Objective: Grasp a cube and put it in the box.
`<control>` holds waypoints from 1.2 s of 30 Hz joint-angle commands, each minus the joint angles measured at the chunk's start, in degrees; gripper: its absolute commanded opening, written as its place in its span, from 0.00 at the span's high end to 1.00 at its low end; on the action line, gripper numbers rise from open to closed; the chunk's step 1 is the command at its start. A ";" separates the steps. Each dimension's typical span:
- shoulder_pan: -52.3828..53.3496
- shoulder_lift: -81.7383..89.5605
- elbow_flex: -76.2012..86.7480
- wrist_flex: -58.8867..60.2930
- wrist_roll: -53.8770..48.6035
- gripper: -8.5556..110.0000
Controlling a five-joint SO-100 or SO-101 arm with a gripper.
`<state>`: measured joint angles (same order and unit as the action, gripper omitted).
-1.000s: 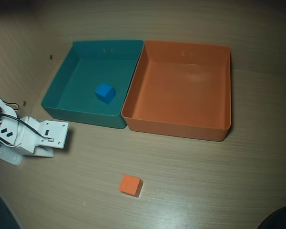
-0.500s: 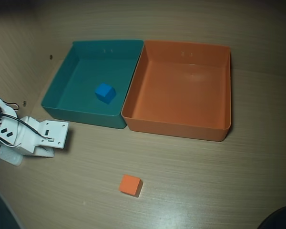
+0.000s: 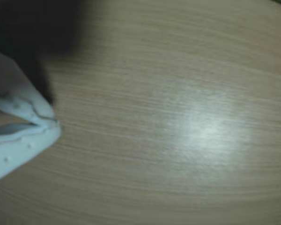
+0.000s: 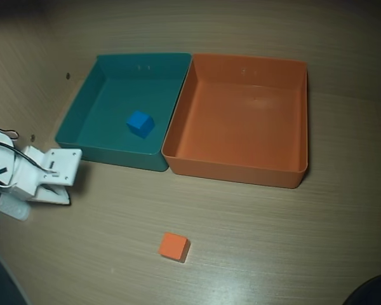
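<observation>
A white robot claw sat at the left edge of the overhead view, resting low over a pale wood-grain table. In the wrist view the claw entered from the left, blurred, its two white fingertips pressed together at the tips with nothing between them; it was closed and empty.

The small orange cube lay on the bare table to the right of the claw and nearer the bottom of the overhead view, well apart from it and touching nothing else. The wrist view showed only bare wood with a bright glare patch ahead of the claw.

The orange box, a shallow square tray with raised walls, stood farther right of the claw and higher in the overhead view, and it held nothing. Pressed against its left wall was a teal tray of like size, just above and right of the claw, with a small blue cube lying inside it.
</observation>
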<state>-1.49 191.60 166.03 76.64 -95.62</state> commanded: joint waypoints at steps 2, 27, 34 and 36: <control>0.18 -2.81 -8.09 -0.44 -0.70 0.98; 0.62 -64.78 -57.74 -0.53 -0.79 0.96; 4.13 -74.27 -68.47 -0.53 -0.88 0.78; 4.83 -76.55 -71.63 -0.53 -0.88 0.73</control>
<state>2.64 116.10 101.07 76.64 -96.15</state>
